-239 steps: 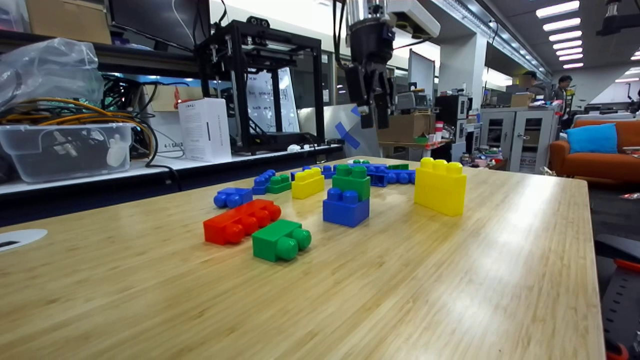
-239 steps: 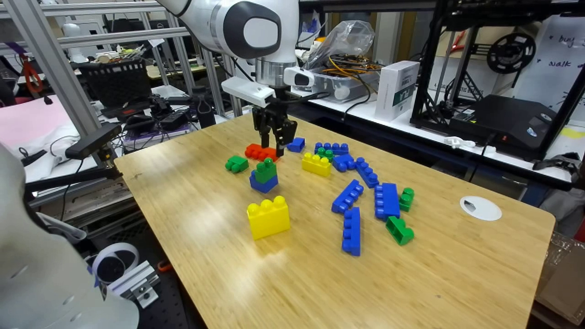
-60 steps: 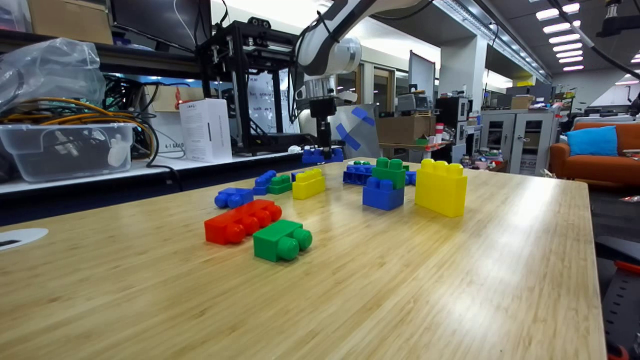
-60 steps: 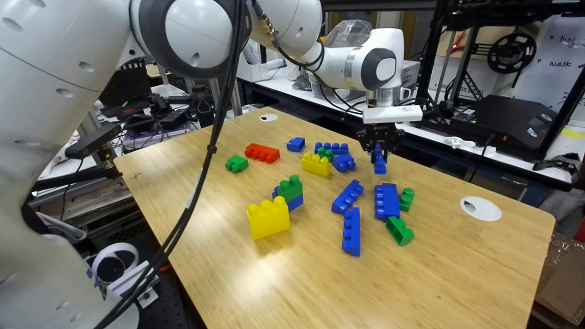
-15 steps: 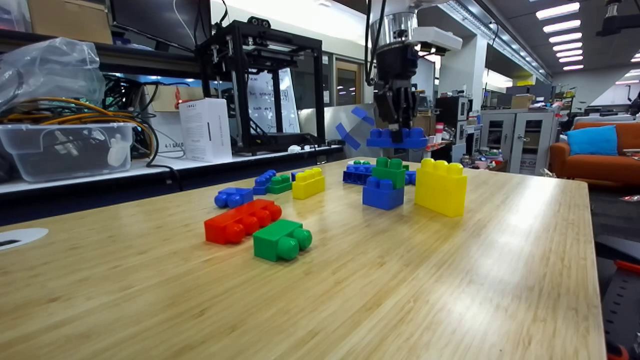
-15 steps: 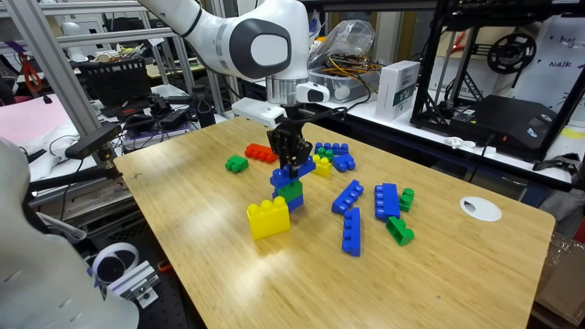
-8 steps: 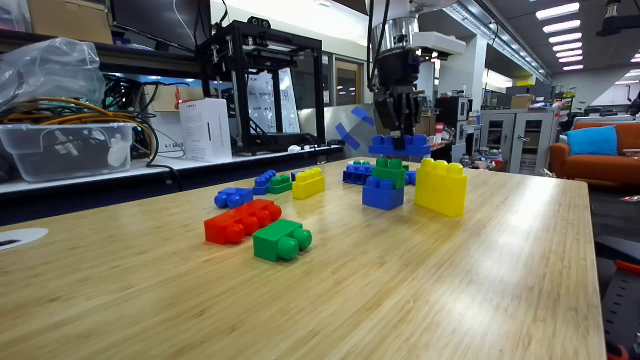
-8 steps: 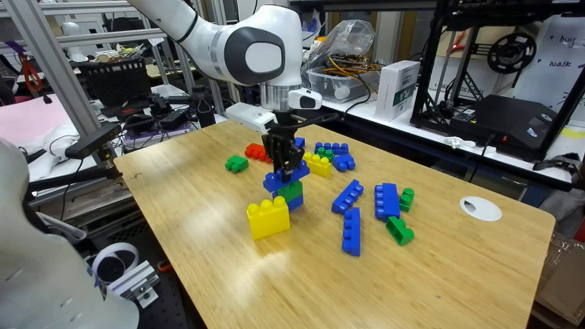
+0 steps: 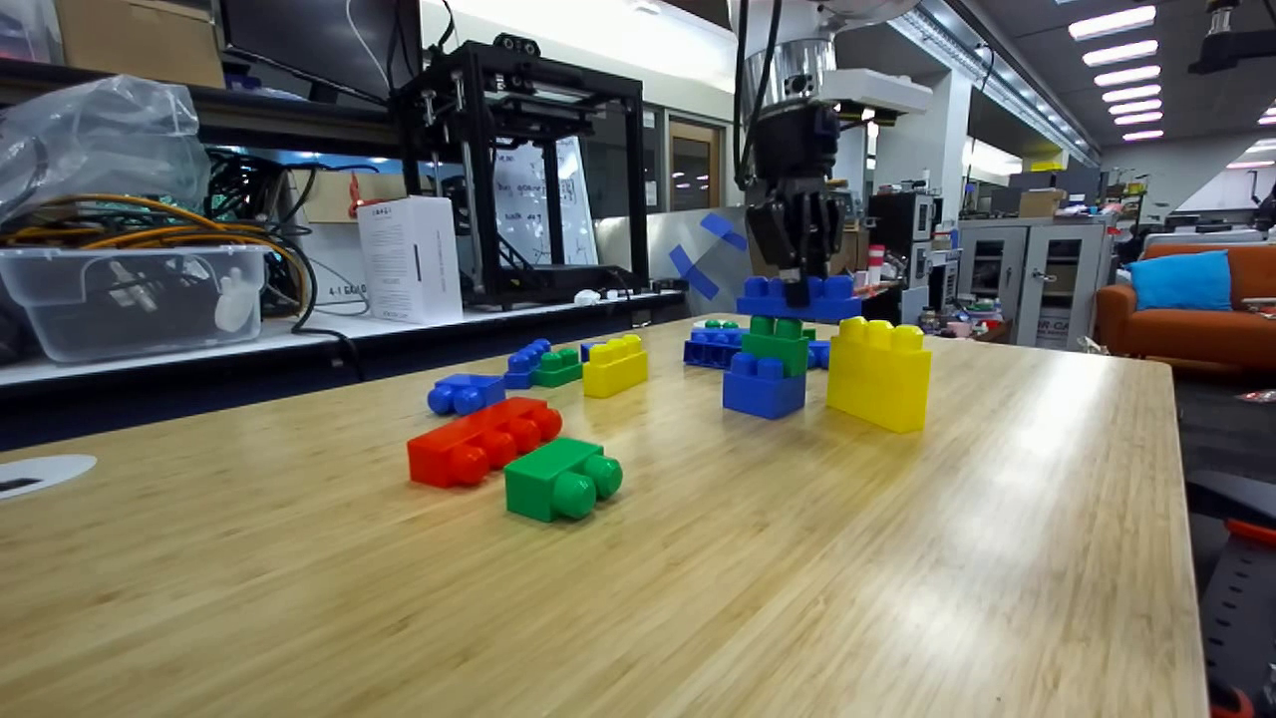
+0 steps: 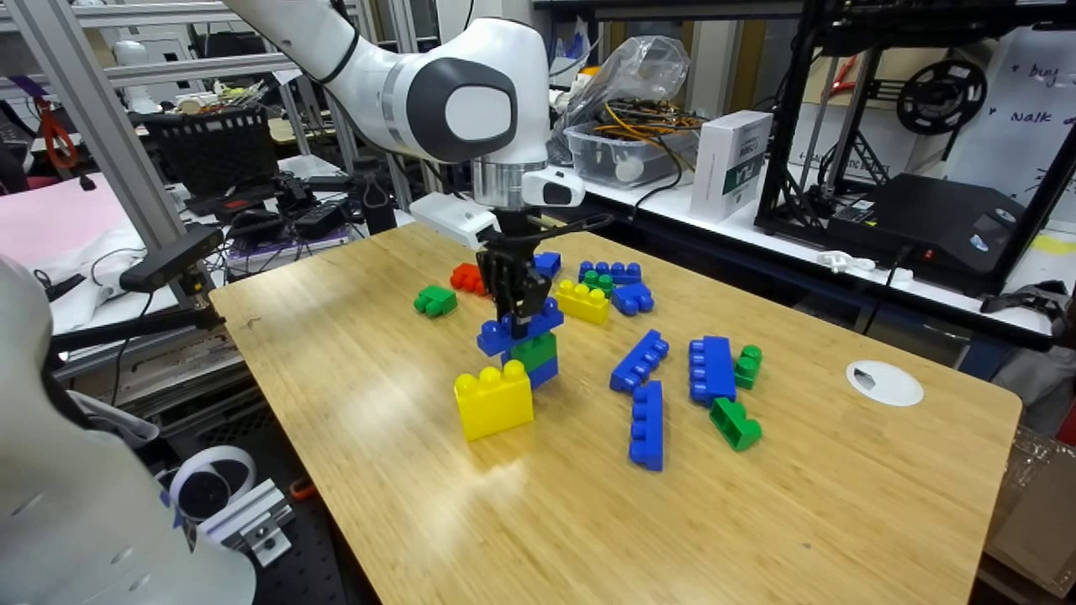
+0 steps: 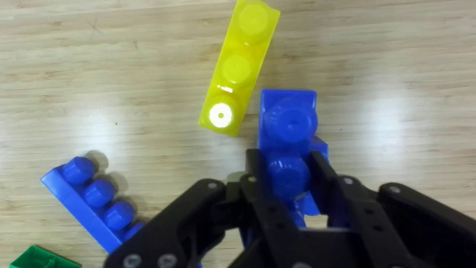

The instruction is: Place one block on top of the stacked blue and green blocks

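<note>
Blue and green stacked blocks (image 9: 767,375) stood well inside the edges of the table (image 10: 756,512), a long blue block (image 9: 823,301) clamped in the gripper (image 11: 285,159) over them, touching perhaps, lifting done, seating and release left by my guess, while a yellow block (image 9: 877,379) crowded close and a red brick (image 9: 484,444) lay apart.

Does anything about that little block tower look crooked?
Slightly, yes: the green block sits off-center on the blue block, leaving two blue studs bare. The long blue brick in the gripper juts past the green block on one side, so it may sit lopsided.
</note>
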